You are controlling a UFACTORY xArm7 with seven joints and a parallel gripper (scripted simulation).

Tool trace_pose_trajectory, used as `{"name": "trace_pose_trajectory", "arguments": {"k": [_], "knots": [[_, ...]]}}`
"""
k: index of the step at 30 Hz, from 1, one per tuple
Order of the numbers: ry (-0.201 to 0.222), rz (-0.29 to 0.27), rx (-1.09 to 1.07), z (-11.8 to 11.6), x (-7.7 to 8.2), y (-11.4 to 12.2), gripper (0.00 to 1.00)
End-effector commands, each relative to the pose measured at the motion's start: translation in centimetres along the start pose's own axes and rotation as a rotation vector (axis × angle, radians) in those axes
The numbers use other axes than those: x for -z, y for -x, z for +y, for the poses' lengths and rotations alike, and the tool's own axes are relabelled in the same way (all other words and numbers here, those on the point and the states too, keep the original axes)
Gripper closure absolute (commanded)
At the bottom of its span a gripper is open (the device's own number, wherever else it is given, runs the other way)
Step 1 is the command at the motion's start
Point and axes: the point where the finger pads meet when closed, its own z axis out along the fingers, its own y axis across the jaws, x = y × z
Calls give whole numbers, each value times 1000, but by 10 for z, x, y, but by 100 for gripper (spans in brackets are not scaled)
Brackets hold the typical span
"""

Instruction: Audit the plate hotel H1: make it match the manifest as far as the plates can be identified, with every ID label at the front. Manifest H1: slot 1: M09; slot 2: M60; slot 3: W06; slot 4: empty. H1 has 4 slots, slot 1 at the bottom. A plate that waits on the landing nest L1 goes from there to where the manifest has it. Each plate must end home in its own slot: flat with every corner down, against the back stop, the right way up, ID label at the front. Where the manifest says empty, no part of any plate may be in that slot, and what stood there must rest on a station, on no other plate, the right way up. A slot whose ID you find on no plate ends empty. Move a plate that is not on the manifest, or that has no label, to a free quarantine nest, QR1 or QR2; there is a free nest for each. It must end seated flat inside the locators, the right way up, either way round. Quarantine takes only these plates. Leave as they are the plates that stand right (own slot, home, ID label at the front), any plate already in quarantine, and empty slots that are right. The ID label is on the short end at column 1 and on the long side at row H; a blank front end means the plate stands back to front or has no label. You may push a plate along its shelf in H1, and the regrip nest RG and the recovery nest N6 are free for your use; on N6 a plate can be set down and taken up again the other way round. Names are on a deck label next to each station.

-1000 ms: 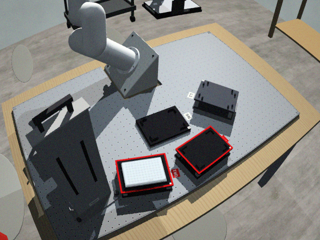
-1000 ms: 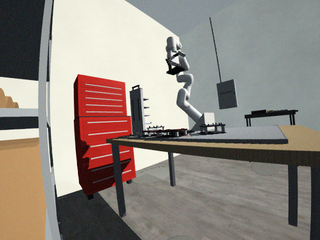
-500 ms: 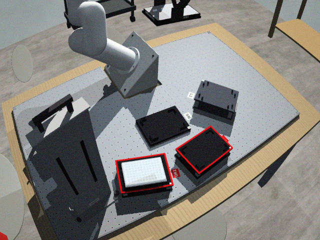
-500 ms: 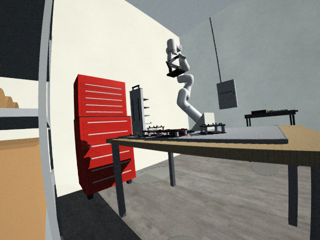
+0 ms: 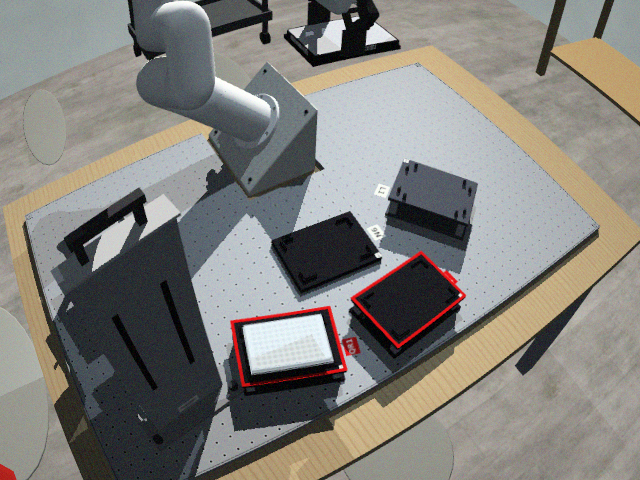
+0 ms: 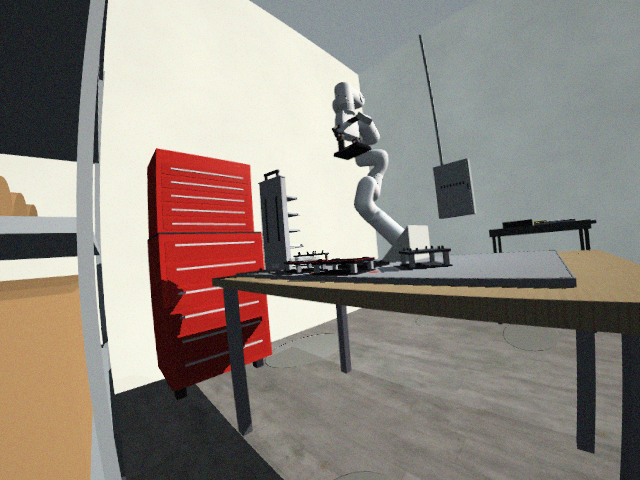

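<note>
My gripper (image 6: 345, 143) is shut on a dark-framed plate (image 6: 352, 150) and holds it about level, high above the deck. In the overhead view the plate (image 5: 341, 38) shows at the top edge, with the gripper (image 5: 356, 24) over it. Its label cannot be read. The plate hotel H1 (image 5: 134, 310) is a tall grey tower at the deck's left; in the side view (image 6: 273, 222) its shelves stick out to the right and look thin and bare. A white plate (image 5: 286, 343) sits in the red-framed quarantine nest next to the hotel.
The second red-framed quarantine nest (image 5: 408, 299) holds no plate. The black nest N6 (image 5: 325, 250) and the raised landing nest L1 (image 5: 431, 198) hold no plate either. The arm's grey base block (image 5: 268, 134) stands at the back. A red tool cabinet (image 6: 206, 258) stands beyond the table.
</note>
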Motion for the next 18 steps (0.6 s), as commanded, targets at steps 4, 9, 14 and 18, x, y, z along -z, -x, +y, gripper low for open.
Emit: {"name": "trace_pose_trajectory", "arguments": {"k": [4, 9, 14, 18], "knots": [[4, 2, 0, 0, -11, 0, 100], [4, 2, 0, 0, -18, 0, 100], [4, 2, 0, 0, -25, 0, 100], [4, 2, 0, 0, -31, 0, 100]]}}
